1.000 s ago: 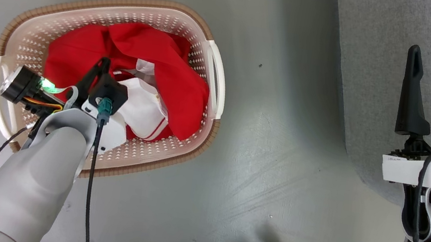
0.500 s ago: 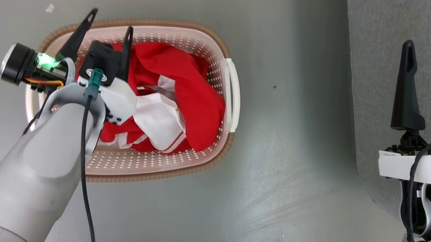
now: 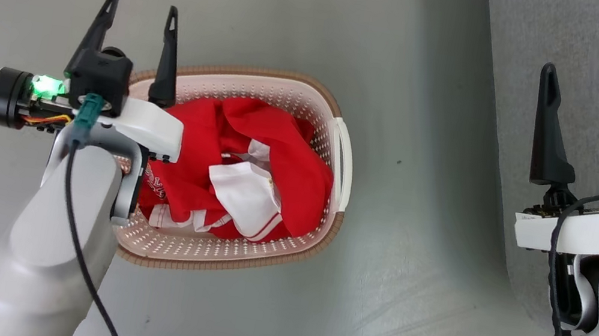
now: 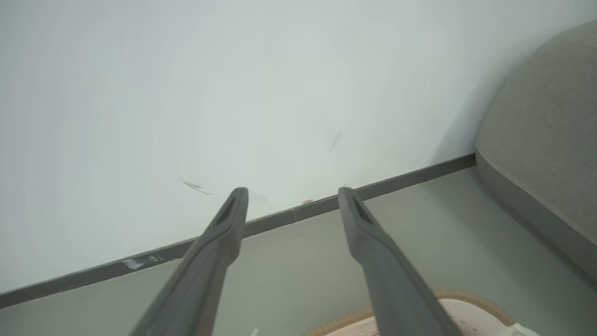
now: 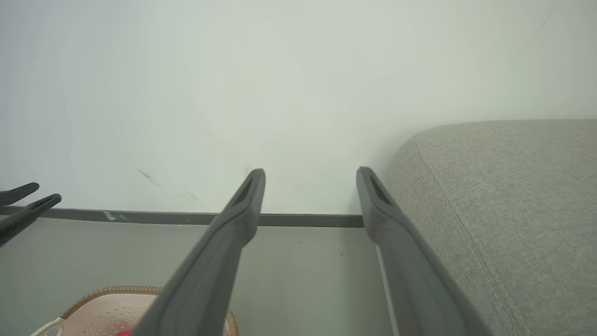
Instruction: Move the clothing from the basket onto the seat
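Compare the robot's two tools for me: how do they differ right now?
The left tool hangs above the basket's rim, near the red clothing; the right tool hangs in front of the grey sofa. In the head view the left tool's fingers look slim, the right tool's thicker. Both are open, hold nothing and point toward the wall.

Basket on the floor, left of the seat and well apart from it, with a strip of floor between. Clothing heaped inside the basket. Left gripper raised over the basket's far left rim. Right gripper over the seat's left edge. Wall behind floor, basket and seat.
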